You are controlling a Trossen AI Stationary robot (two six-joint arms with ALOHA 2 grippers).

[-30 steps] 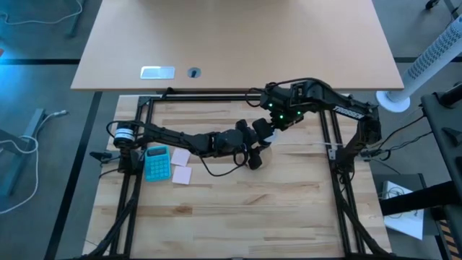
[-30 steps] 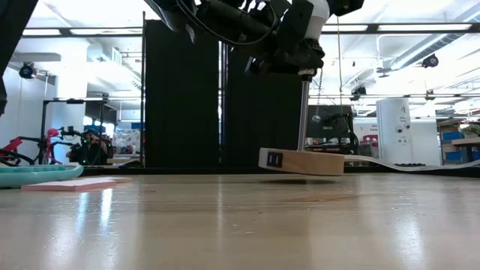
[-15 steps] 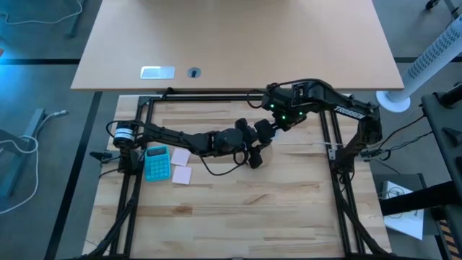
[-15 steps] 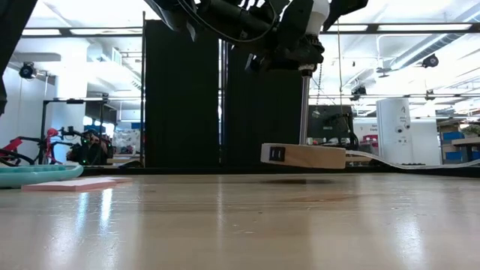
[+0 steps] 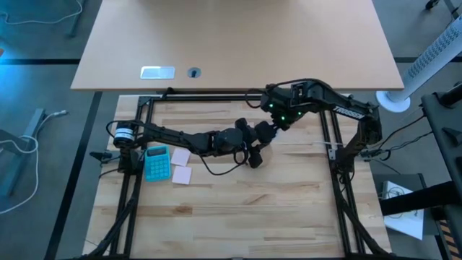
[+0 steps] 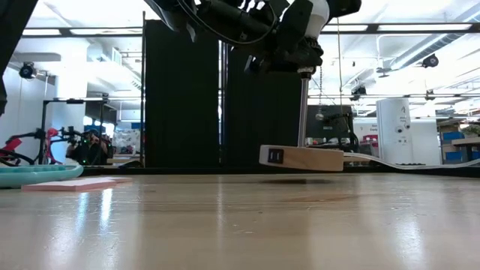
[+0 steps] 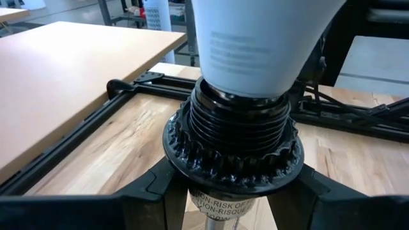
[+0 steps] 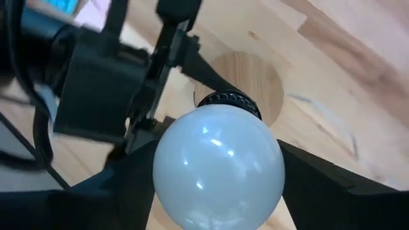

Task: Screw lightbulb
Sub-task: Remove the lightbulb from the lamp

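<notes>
From where I stand, the wooden disc [image 6: 301, 158] hangs tilted just clear of the table [image 6: 240, 225], carried by the left end effector [image 7: 233, 182], clamped tight on the black socket [image 7: 231, 144]. The lightbulb [image 8: 218, 167] sits in that socket, the right end effector [image 8: 217, 176] cupping its dome with fingers on 2 sides; a firm grip I cannot confirm. My worry: a crooked twist could cross-thread the base, or the lamp could slip down onto the wood. Room is tight between the 2 wrists, while the calculator [image 5: 157, 162] and pink notes [image 5: 180, 165] lie well apart, and the far frame rail [image 5: 209, 100] leaves space.
</notes>
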